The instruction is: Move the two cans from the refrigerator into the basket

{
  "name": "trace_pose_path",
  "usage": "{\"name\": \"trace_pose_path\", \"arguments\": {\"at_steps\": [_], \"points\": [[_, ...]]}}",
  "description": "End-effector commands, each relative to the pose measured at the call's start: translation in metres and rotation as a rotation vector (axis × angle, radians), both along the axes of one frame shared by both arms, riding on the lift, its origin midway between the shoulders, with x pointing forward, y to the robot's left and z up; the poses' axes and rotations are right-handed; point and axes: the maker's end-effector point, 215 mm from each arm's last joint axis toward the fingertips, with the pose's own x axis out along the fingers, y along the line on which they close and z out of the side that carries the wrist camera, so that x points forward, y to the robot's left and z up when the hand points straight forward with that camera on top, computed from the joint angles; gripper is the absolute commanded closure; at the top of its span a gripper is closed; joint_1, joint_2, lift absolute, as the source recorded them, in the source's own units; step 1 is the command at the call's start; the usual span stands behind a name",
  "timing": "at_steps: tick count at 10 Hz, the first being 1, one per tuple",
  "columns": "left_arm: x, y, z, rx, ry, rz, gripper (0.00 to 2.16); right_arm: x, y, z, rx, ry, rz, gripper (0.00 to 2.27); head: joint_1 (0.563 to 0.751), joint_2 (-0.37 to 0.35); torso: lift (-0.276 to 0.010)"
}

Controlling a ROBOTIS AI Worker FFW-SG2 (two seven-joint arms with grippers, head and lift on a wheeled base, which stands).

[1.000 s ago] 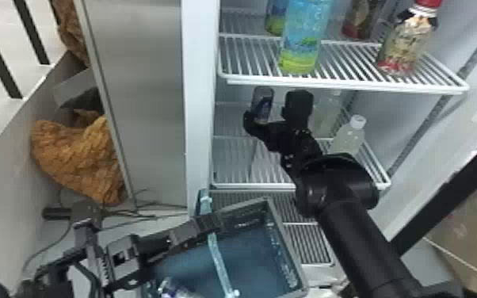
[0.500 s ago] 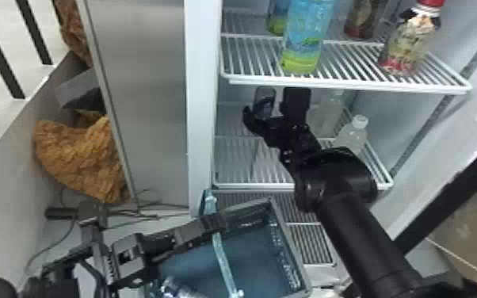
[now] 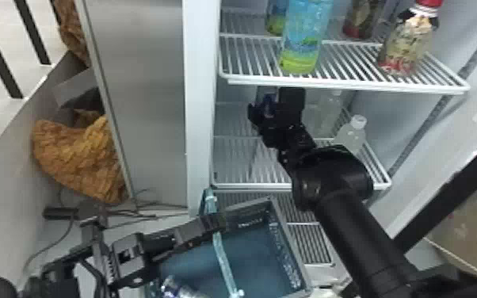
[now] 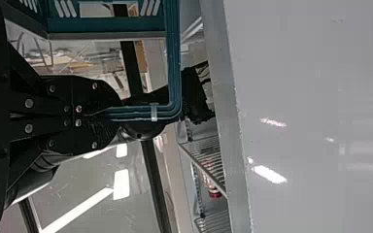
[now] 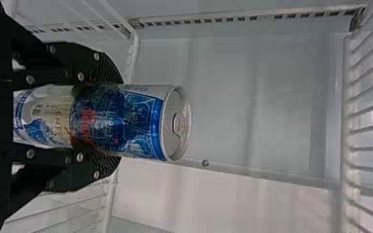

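One blue and silver can (image 3: pixel 175 288) lies in the basket (image 3: pixel 289 253). Just under the refrigerator's upper shelf, my right gripper (image 3: pixel 272 104) is around the other can (image 3: pixel 267 101). In the right wrist view, both pads of that gripper (image 5: pixel 109 121) press on the sides of this can (image 5: pixel 136 121), its lid end beyond them. My left gripper (image 3: pixel 217 224) is at the basket's left side, by its teal handle (image 3: pixel 222 253). The left wrist view has this gripper (image 4: pixel 110 114) shut on the handle (image 4: pixel 174 63), below the basket's slotted wall (image 4: pixel 107 25) in that picture.
Above the right gripper, the upper wire shelf (image 3: pixel 344 84) bears a blue-green bottle (image 3: pixel 305 39) and a red-capped bottle (image 3: pixel 406 43). A clear bottle (image 3: pixel 352 134) stands right of the right wrist on the lower shelf (image 3: pixel 233 158). The refrigerator's side frame (image 3: pixel 200 119) rises behind the basket's left part.
The right gripper's fingers have drawn closer together on the can inside the refrigerator. The left arm and the basket have hardly moved.
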Motion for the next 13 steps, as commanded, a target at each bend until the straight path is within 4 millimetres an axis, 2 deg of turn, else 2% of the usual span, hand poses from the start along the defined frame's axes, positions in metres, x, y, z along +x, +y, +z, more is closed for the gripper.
{"name": "trace_pose_path", "arguments": {"at_steps": [1, 2, 7, 11, 13], "points": [[-0.001, 0.001, 0.000, -0.003, 0.003, 0.002, 1.21, -0.001, 0.003, 0.003, -0.009, -0.013, 0.008, 1.28, 0.695, -0.139, -0.219], [0.000, 0.001, 0.000, -0.007, 0.004, 0.007, 1.21, -0.004, 0.004, 0.008, -0.015, -0.031, 0.013, 1.28, 0.695, -0.137, -0.219], [-0.003, 0.003, -0.003, -0.011, 0.012, 0.010, 1.21, -0.048, 0.012, 0.026, -0.023, -0.042, 0.035, 1.28, 0.695, -0.133, -0.219], [-0.005, 0.003, -0.005, -0.014, 0.018, 0.012, 1.21, -0.094, 0.046, 0.028, 0.034, 0.002, 0.105, 1.28, 0.695, -0.114, -0.219], [-0.006, 0.003, -0.006, -0.015, 0.023, 0.014, 1.21, -0.122, 0.055, 0.027, 0.060, 0.026, 0.133, 1.28, 0.695, -0.102, -0.219]]}}
